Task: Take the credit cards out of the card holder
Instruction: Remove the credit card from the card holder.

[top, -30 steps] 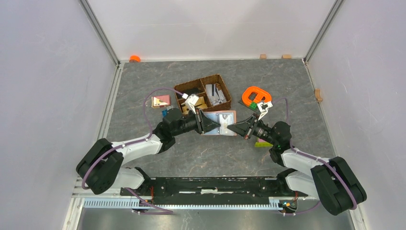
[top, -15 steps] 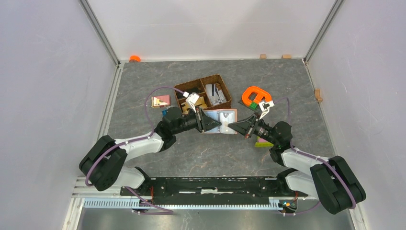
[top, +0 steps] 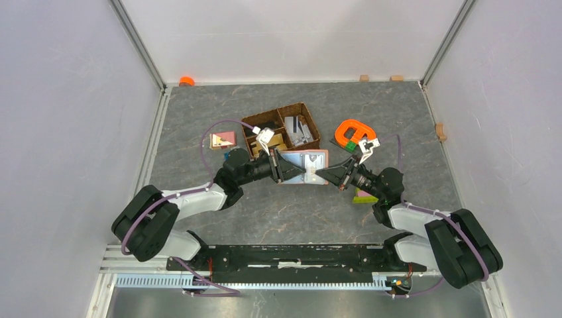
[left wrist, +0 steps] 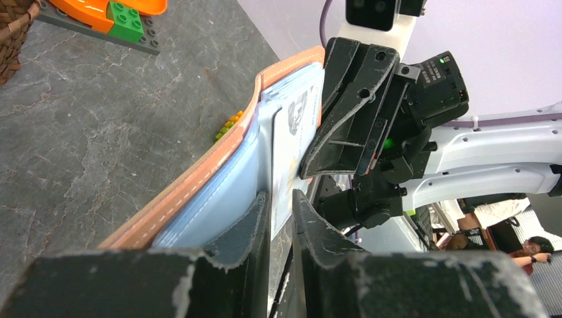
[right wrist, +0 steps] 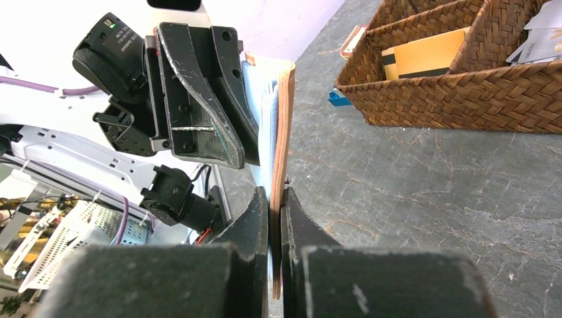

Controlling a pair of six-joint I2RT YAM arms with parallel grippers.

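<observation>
The left gripper (left wrist: 281,207) is all but closed. Its fingers (left wrist: 256,225) stand slightly apart at the near edge of a white card (left wrist: 293,129), which stands a little out from the pale blue sleeves (left wrist: 219,205) (there is faint print on the card, too small to read). The holder (top: 307,163) hangs open between the two arms, over the middle of the table (top: 285,212) and just near of the basket (right wrist: 450,99). The right gripper (right wrist: 276,196) is clamped tight on the holder's brown leather edge. It comes in from the right, facing the left gripper, with the two sets of fingertips near each other.

From above, the left gripper covers the holder's left part, so I cannot tell how many cards sit in the sleeves. The right wrist view shows the holder edge-on, and the card cannot be picked out from the sleeves there. The holder's lower edge is cut off behind the fingers in both wrist views, but the holder is clear of the table.

A blue block (top: 227,156) lies just left of the left arm's wrist. The basket wall stands close on the holder's far side. An orange piece (top: 342,130) sits far and right of the right gripper, and a pink-and-lime-green piece (top: 363,197) lies against the right arm's near side. Bare grey table shows near of the holder, between the arms.
</observation>
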